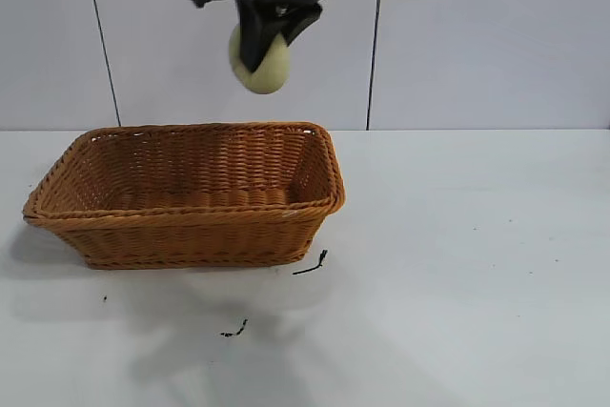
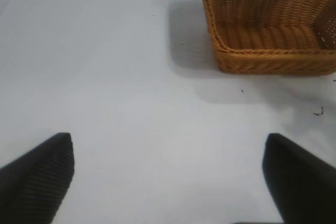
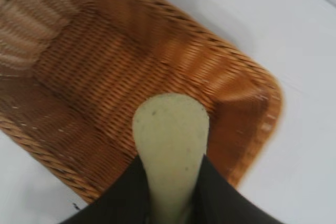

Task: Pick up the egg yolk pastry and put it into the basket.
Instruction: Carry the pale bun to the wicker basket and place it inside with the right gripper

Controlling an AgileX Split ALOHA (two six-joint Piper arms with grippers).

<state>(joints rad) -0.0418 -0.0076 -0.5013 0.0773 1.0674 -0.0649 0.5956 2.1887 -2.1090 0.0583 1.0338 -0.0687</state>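
Observation:
The pale yellow-green egg yolk pastry (image 1: 259,64) is squeezed between the black fingers of my right gripper (image 1: 267,45), high in the air above the back of the orange-brown woven basket (image 1: 191,226). In the right wrist view the pastry (image 3: 170,140) hangs over the basket's inside, near one end wall (image 3: 247,103). My left gripper (image 2: 168,177) is open and empty over bare table, with the basket (image 2: 273,61) farther off; this arm does not show in the exterior view.
The white table (image 1: 457,283) spreads to the right of and in front of the basket. Small dark scraps (image 1: 312,264) lie just in front of the basket's right corner. A grey panelled wall stands behind.

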